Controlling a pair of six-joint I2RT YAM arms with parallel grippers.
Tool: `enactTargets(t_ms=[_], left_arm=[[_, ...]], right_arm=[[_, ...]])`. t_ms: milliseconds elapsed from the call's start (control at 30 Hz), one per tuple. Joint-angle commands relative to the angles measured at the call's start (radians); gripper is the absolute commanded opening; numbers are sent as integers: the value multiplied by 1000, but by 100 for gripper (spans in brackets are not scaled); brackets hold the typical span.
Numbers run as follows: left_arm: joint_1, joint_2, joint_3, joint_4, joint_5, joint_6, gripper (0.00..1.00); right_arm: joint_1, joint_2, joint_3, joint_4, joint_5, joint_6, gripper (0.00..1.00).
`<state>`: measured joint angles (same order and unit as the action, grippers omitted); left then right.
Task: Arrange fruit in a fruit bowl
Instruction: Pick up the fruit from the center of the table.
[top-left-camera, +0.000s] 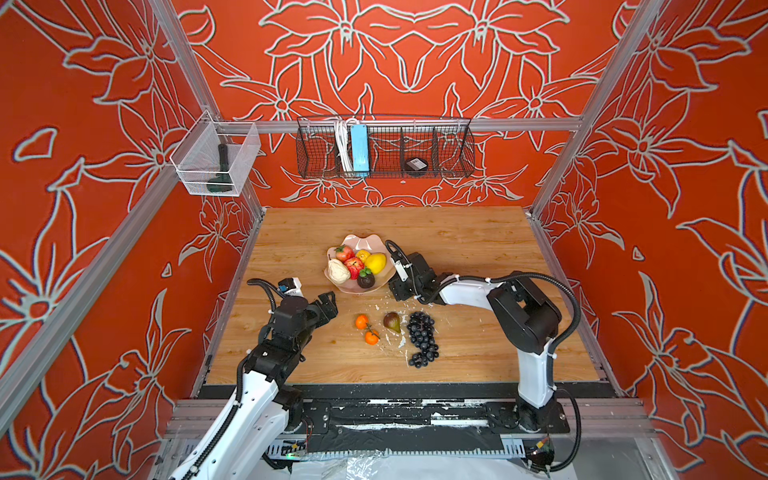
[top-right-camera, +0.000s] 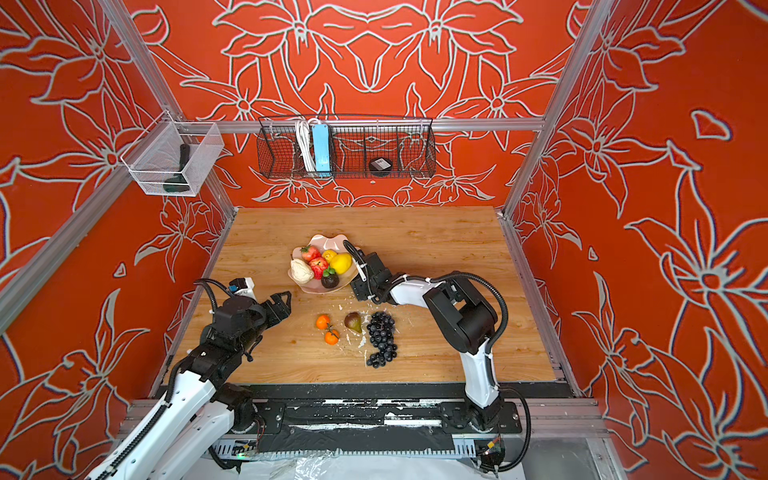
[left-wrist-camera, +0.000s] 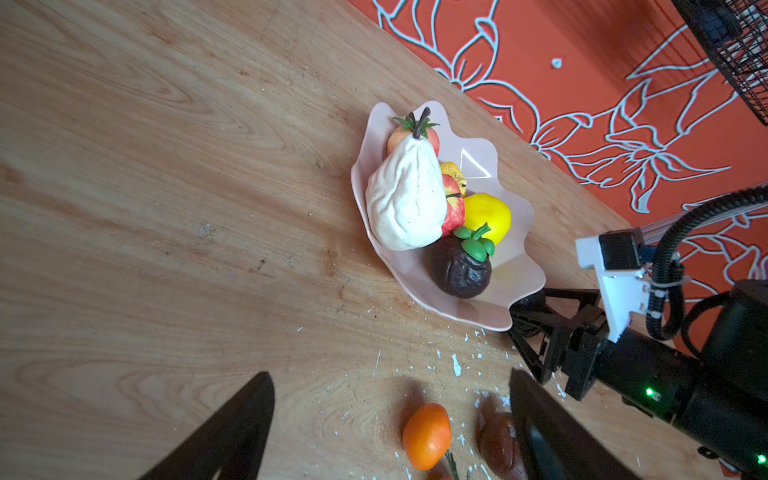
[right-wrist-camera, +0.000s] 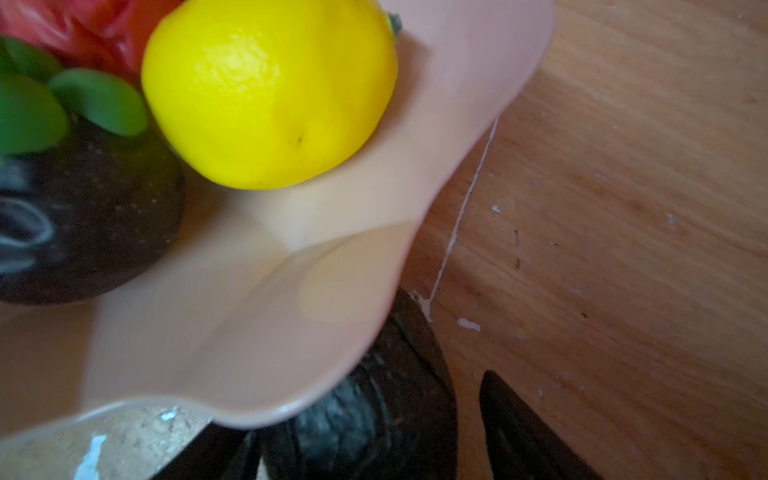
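Observation:
The pale pink fruit bowl (top-left-camera: 360, 240) (top-right-camera: 325, 238) (left-wrist-camera: 478, 160) (right-wrist-camera: 291, 291) sits mid-table. It holds a cream lumpy piece (top-left-camera: 337, 272), red fruits (top-left-camera: 353, 265), a yellow lemon (top-left-camera: 376, 262) (right-wrist-camera: 266, 91) and a dark fruit with green leaves (left-wrist-camera: 459, 270). On the table lie two small oranges (top-left-camera: 361, 321) (left-wrist-camera: 427, 434), a brown fig-like fruit (top-left-camera: 392, 322) and a grape bunch (top-left-camera: 422, 338) (top-right-camera: 382, 336). My right gripper (top-left-camera: 394, 287) (top-right-camera: 356, 291) (right-wrist-camera: 361, 432) is open at the bowl's near right rim, around a dark round fruit (right-wrist-camera: 399, 365) lying partly under the rim. My left gripper (top-left-camera: 328, 305) (left-wrist-camera: 390, 376) is open and empty, left of the oranges.
White flakes (top-left-camera: 401, 341) litter the wood around the loose fruit. A black wire basket (top-left-camera: 384, 149) hangs on the back rail and a white mesh basket (top-left-camera: 216, 160) on the left side rail, above the table. Bare wood stretches behind and to the right of the bowl.

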<state>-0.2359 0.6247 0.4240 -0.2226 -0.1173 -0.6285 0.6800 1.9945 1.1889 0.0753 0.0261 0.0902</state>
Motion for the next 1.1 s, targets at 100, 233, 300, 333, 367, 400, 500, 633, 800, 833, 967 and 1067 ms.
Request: enactTargets(t_ms=[100, 233, 300, 333, 367, 400, 500, 633, 800, 833, 967, 1067], left_arm=[[-3, 1, 12, 9, -1, 1, 89], [-3, 6, 12, 8, -1, 3, 89], [-3, 8, 12, 8, -5, 4, 89], [-3, 9, 12, 8, -5, 4, 88], [-3, 9, 12, 9, -5, 3, 89], [-3, 9, 12, 8, -4, 3, 89], [-3, 7, 13, 6, -4, 2, 89], [-3, 6, 13, 6, -2, 1, 89], [-3, 4, 12, 6, -1, -1, 89], [-3, 6, 12, 6, -3, -1, 89], [-3, 6, 9, 9, -5, 0, 89], [-3, 7, 7, 12, -5, -1, 89]], right_arm=[[-6, 15, 31, -22, -21, -26, 65], [-7, -14, 8, -28, 6, -24, 61], [-8, -39, -12, -36, 28, -24, 61], [-9, -54, -22, -43, 41, -21, 60], [-12, -70, -36, -51, 54, -17, 60], [-16, -89, -53, -55, 58, -11, 61], [-34, -144, -95, -72, 63, -6, 61], [-57, -198, -72, -179, 100, -55, 61], [-72, -247, 28, -318, 112, -130, 61], [-74, -253, 44, -333, 97, -144, 61], [-77, -241, 141, -402, 17, -243, 61], [-77, -211, 217, -468, -62, -337, 61]])
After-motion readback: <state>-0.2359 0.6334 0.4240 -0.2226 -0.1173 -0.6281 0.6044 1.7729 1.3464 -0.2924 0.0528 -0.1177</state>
